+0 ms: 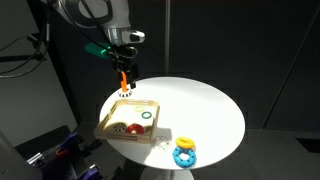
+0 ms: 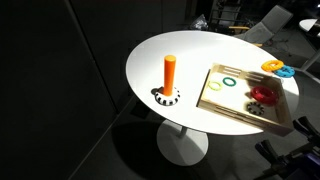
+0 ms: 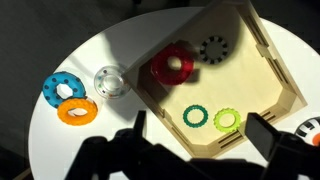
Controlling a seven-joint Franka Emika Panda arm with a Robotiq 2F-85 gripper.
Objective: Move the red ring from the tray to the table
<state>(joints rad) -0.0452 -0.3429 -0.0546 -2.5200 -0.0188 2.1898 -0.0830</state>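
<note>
We find nothing done yet: the red ring lies inside the tray on the table, the claw hovers above it, jaws apart and empty, and grasp and transfer are outstanding.

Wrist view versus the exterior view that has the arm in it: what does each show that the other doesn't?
Clearer in the wrist view: a black toothed ring beside the red ring in the tray, and a clear ring on the table. Exterior only: the arm above the tray and the table's full round outline. Both: the red ring inside the tray, a green ring, and a blue ring on the table.
</note>
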